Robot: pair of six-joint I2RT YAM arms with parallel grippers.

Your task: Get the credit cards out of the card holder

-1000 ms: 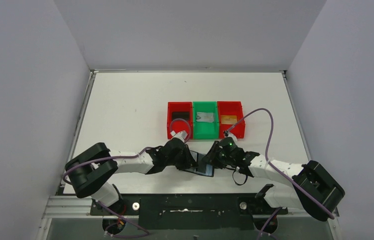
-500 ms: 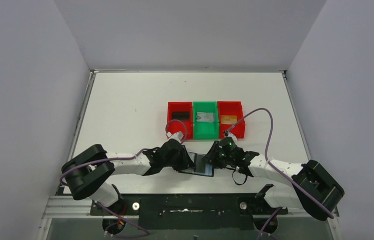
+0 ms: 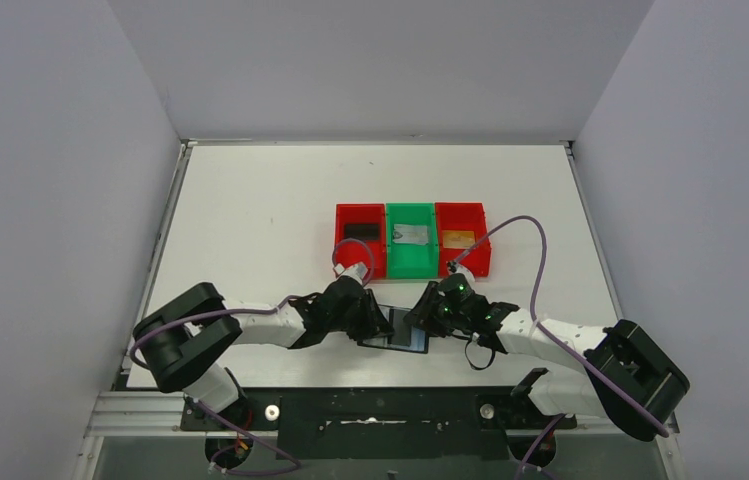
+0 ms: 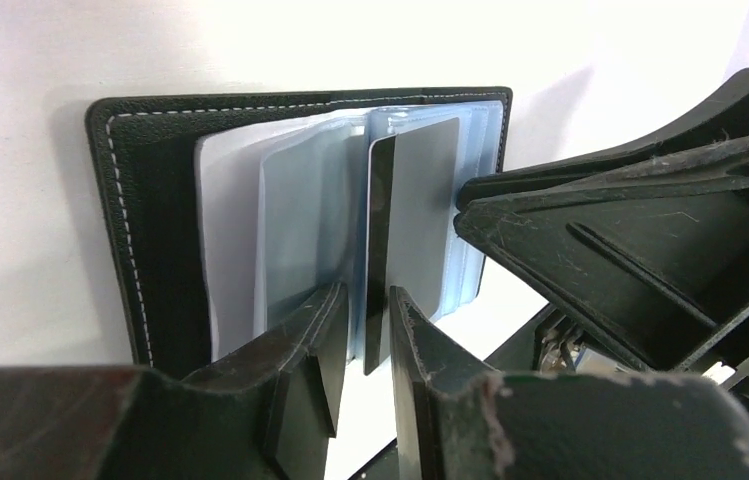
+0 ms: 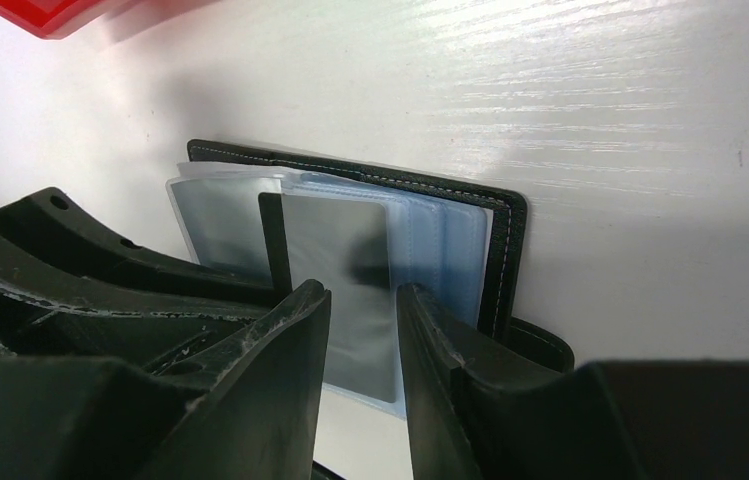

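Note:
The black card holder (image 3: 397,333) lies open on the white table between my two grippers. In the left wrist view the card holder (image 4: 150,200) shows pale blue plastic sleeves, and a grey card (image 4: 420,210) with a dark stripe stands half out of them. My left gripper (image 4: 365,295) is open a little, the card's lower edge standing between its fingers. My right gripper (image 5: 363,290) is open by a narrow gap, its tips over the sleeves at the card holder's (image 5: 510,250) other edge, the grey card (image 5: 335,250) behind them. From above, the left gripper (image 3: 380,322) and right gripper (image 3: 420,318) face each other.
Three bins stand in a row behind the grippers: a red bin (image 3: 342,248) with a dark card, a green bin (image 3: 411,262) with a grey card, a red bin (image 3: 480,250) with a yellowish card. The right arm's purple cable (image 3: 530,235) arcs beside them.
My left gripper's jaws have parted from shut to slightly open around the card's edge, and the left arm has shifted a little. The right gripper has held still.

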